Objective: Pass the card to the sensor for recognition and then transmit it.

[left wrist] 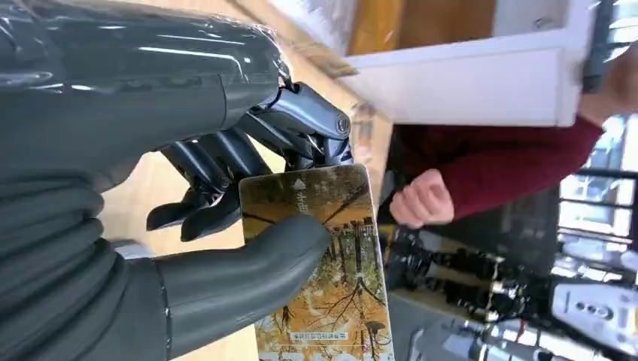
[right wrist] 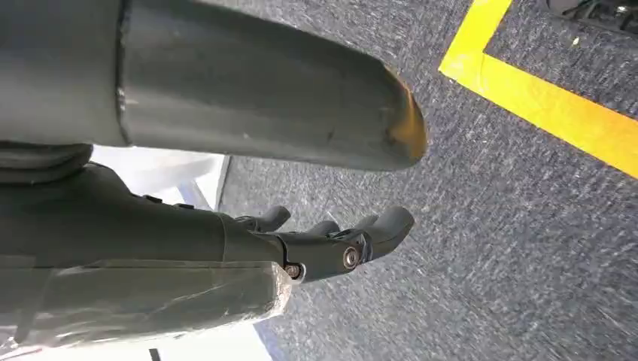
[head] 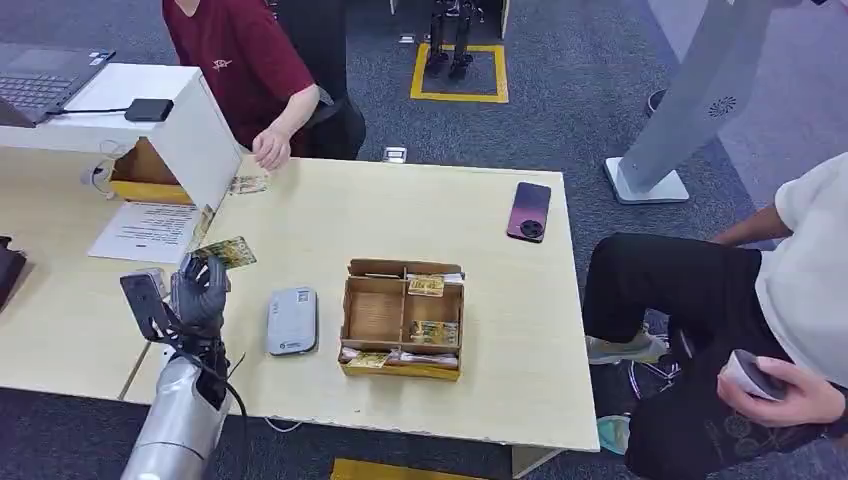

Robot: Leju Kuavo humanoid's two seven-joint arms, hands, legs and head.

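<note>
Left hand [head: 200,292] is raised above the table [head: 400,215], to the left of the grey sensor [head: 292,321]. It pinches a card [head: 228,251] between thumb and fingers; the card sticks out past the fingertips, up and away from the sensor, not touching it. In the left wrist view the thumb [left wrist: 248,274] presses flat across the card [left wrist: 323,263] face, dark fingers behind it. The print shows yellow autumn trees; the small text is unreadable and the card's far end is cut off by the frame edge.

Right hand [right wrist: 331,244] hangs over grey carpet beside a yellow floor line [right wrist: 542,98]. Its fingers are loosely spread and hold nothing; part of the hand is hidden behind its own thumb and cover.

Right of the sensor sits a cardboard box [head: 403,318] with compartments holding more cards; their faces are too small to read. A dark phone [head: 529,211] lies further right of the sensor, towards the table's far edge. A person in a red shirt [head: 245,60] sits beyond the table, one hand [head: 270,148] near another card [head: 248,184]. A seated person [head: 760,320] is partly cut off at the right.
</note>
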